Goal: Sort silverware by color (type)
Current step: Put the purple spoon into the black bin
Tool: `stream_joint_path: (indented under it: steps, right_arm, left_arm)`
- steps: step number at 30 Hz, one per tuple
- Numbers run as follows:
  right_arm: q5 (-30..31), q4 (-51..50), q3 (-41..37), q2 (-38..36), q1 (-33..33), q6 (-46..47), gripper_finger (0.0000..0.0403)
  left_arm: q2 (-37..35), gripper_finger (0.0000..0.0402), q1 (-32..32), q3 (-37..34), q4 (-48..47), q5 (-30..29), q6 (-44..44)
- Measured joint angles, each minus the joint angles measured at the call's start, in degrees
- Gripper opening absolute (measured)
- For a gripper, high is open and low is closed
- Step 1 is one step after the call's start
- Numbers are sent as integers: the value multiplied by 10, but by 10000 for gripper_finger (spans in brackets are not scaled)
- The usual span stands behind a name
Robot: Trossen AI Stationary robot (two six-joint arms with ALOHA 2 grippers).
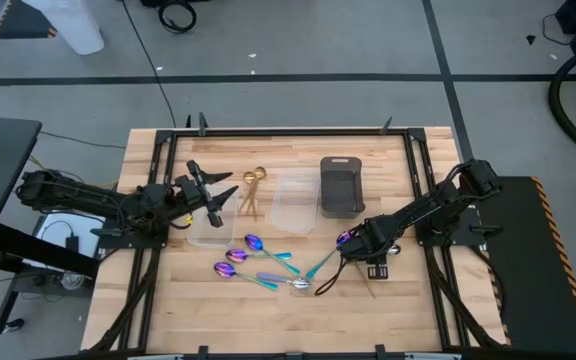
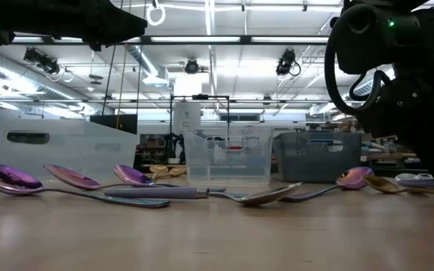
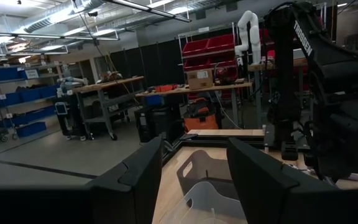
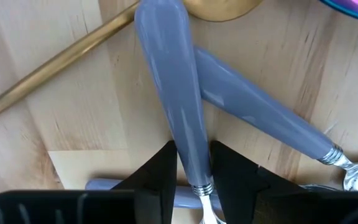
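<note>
Two pincers: my right pincer [image 4: 191, 165] is down on the counter [image 1: 268, 320] among the silverware; my left pincer [image 3: 191, 180] hangs released above the clear container [image 1: 208, 222] at the counter's left, waiting

Grip: my right fingers [image 4: 160, 174] are clenched on a grey-blue handle [image 4: 176, 93], one each side, near the metal collar where handle meets neck; I judge that a choice for leverage, since the handle is the thickest part and lies clear of the wood

Crossed pieces: a second grey-blue handle [image 4: 260, 121] lies under or against the one I hold, the two forming a narrow V; a gold utensil [image 4: 55, 68] runs off at a slant beside them; lifting straight up looks safest, lest I drag the neighbour

Long axis: the held handle runs straight away from my wrist, collar end at my fingers, free end toward the gold bowl

Scattered spoons: iridescent purple spoons [image 1: 253, 243] lie fanned at the counter's front middle, bowls toward the left, teal handles trailing toward my right arm

Sorted so far: gold pieces [image 1: 253, 190] rest beside a second clear container [image 1: 295, 200]; the dark tray [image 1: 341, 185] sits just right of it

Progress: early, by my reckoning; most pieces are on open wood
</note>
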Motion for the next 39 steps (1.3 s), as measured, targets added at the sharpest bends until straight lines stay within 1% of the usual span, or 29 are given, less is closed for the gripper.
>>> stream_joint_path:
  steps: [6, 12, 15, 17, 20, 29, 39]
  right_arm:
    - [0, 0, 0, 0, 0, 0, 108]
    - [0, -3, 1, 0, 0, 0, 79]
    - [0, -27, 13, 3, 0, -2, 69]
    - [12, -63, 23, 4, 0, -8, 68]
    - [23, -70, 45, 4, -1, -14, 70]
    - [28, -156, 125, 1, -2, -30, 71]
    - [51, -138, 203, 0, -30, -28, 71]
  left_arm:
    - [0, 188, 0, 0, -2, 0, 0]
    - [0, 188, 0, 0, -2, 0, 0]
    - [0, 188, 0, 0, -6, 0, 0]
    - [0, 188, 0, 0, -7, 0, 2]
    - [0, 188, 0, 0, -8, 0, 4]
    - [0, 188, 0, 0, -12, 0, 0]
    - [0, 188, 0, 0, -15, 0, -15]
